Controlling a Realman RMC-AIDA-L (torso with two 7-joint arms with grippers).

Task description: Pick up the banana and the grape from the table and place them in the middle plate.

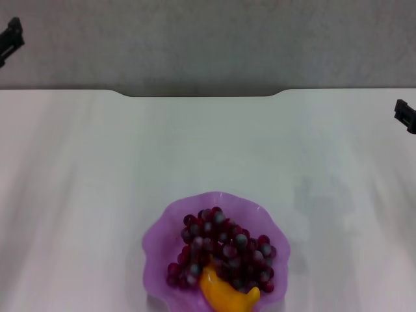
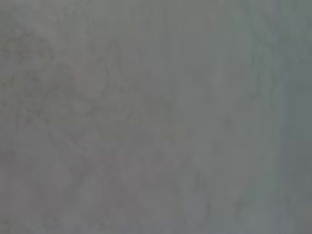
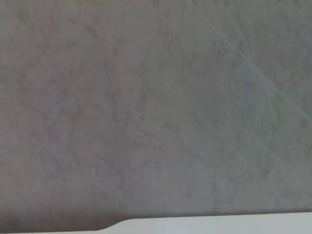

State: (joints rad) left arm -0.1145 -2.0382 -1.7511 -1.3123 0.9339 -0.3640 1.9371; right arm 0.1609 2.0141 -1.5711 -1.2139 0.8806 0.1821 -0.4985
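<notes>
On the white surface (image 1: 91, 195) I see the middle plate (image 1: 158, 234) — stiff, likely light and slippery. The grape (image 1: 224, 247) bunch already lies inside it: soft, loose, best lifted by the stem. The banana (image 1: 227, 296) sits in the plate's near side, firm, smooth, graspable mid-body. Left hand (image 1: 10, 39) and right hand (image 1: 406, 116) wait far beyond the plate; I cannot tell their state.

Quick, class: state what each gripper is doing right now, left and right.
Left gripper: at the far left edge, away from the plate; fingers cannot be told.
Right gripper: at the right edge, holding nothing visible; fingers cannot be told.
</notes>
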